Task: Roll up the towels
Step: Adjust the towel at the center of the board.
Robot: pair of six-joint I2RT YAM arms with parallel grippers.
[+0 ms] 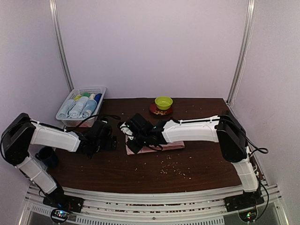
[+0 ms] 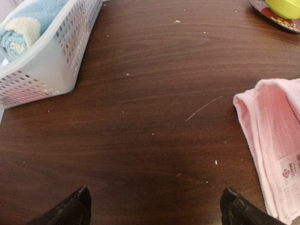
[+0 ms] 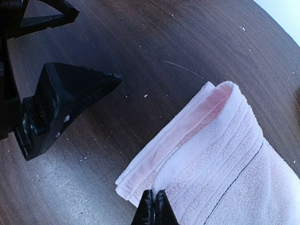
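The right gripper (image 3: 154, 206), closed, meets the folded pale pink cloth towel (image 3: 220, 154); hold unconfirmed. The left gripper (image 2: 157, 213) is wide open, empty. A shallow pinch may slip, unfolding layers.

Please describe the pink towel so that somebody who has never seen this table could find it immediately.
On the dark wooden table, near its middle, the closed tips of the right gripper meet the pink towel, folded flat. It is the only cloth on the bare wood; the other towels are rolled up inside the white basket at the far left corner.
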